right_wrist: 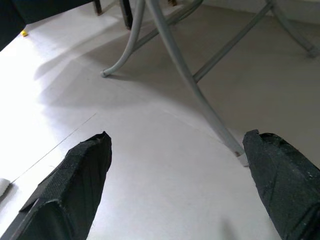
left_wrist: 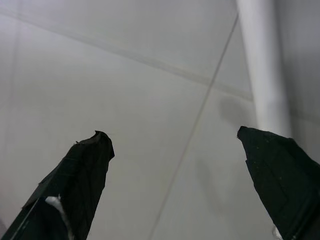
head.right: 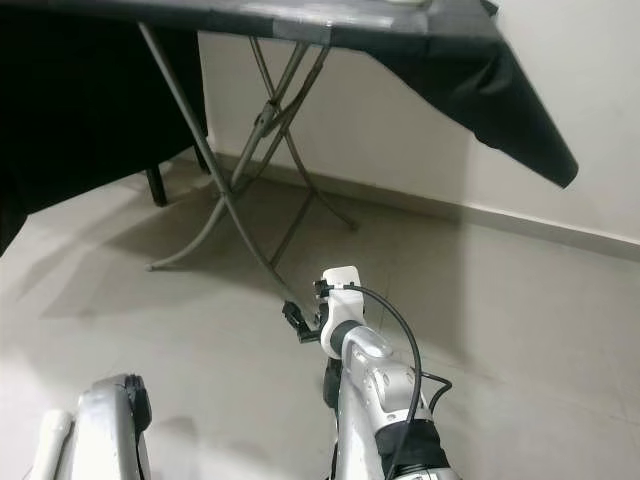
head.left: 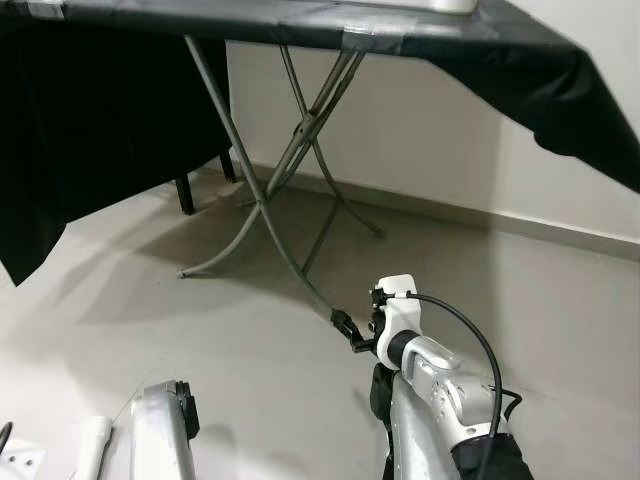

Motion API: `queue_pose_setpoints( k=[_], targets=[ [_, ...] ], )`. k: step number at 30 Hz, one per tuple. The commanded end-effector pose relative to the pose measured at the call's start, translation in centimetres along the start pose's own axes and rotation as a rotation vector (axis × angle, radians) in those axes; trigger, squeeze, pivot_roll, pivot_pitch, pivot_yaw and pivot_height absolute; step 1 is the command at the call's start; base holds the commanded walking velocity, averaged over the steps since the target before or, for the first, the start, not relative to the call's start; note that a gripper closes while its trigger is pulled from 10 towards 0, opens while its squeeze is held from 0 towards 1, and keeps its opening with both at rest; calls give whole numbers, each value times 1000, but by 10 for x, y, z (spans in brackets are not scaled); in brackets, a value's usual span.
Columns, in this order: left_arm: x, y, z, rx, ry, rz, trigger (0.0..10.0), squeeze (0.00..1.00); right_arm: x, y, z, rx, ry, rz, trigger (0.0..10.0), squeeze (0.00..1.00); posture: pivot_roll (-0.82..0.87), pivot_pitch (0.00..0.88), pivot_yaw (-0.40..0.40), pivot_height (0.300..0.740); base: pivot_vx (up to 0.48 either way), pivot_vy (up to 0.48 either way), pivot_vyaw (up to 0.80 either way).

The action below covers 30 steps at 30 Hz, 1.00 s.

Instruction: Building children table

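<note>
Still hunting parts: both my grippers empty, folding table ahead.

Risk as I judge it: my right gripper [right_wrist: 175,190], spread wide and holding nothing, hangs low near the folding table's [head.left: 300,25] grey leg [head.left: 285,255] at 11 o'clock; walking on could snag that foot. My left gripper [left_wrist: 172,185] is also wide open, empty, aimed at floor [head.left: 500,280], a white tube [left_wrist: 262,65] at its 1 o'clock, possibly a table part.
</note>
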State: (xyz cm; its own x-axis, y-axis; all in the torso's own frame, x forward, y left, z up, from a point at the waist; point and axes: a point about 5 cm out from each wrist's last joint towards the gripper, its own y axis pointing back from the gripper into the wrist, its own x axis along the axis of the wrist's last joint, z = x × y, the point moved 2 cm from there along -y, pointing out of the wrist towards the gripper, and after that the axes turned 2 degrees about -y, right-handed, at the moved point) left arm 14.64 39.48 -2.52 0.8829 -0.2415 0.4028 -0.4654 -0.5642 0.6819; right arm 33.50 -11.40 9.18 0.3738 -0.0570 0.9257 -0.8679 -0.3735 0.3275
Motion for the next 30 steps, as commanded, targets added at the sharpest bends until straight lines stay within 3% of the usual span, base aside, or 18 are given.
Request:
queue_pose_setpoints(
  k=[1, 5, 9, 11, 19, 22, 30],
  targets=[
    [-19, 1, -2, -13, -19, -62, 10000, 0, -2, -1, 0, 3, -19, -13, 10000, 0, -10, 0, -36, 300, 0, 0, 0],
    [-51, 5, 4, -53, -46, -153, 10000, 0, -3, -1, -1, 10, -23, -19, 10000, 0, -9, 0, -38, 300, 0, 0, 0],
    [-58, 7, 10, -81, -22, -174, 10000, 0, -4, -1, -2, 14, -24, -23, 10000, 0, -5, 0, -44, 300, 0, 0, 0],
    [-59, 7, 20, -137, 1, -169, 10000, 0, -5, -2, -3, 21, -21, -29, 10000, 0, -5, 0, -45, 300, 0, 0, 0],
    [-46, 5, 31, -205, 74, -109, 10000, 0, -2, -2, -3, 19, 2, -22, 10000, 0, -17, 0, -42, 300, 0, 0, 0],
    [-29, 3, 42, -274, 140, -37, 10000, 0, 4, 1, -1, 7, 44, -7, 10000, 0, -44, 0, -40, 300, 0, 0, 0],
    [-21, 3, 51, -314, 138, -6, 10000, 0, 10, 10, 7, -5, 69, -17, 10000, 0, -97, 0, -60, 300, 0, 0, 0]
  ],
)
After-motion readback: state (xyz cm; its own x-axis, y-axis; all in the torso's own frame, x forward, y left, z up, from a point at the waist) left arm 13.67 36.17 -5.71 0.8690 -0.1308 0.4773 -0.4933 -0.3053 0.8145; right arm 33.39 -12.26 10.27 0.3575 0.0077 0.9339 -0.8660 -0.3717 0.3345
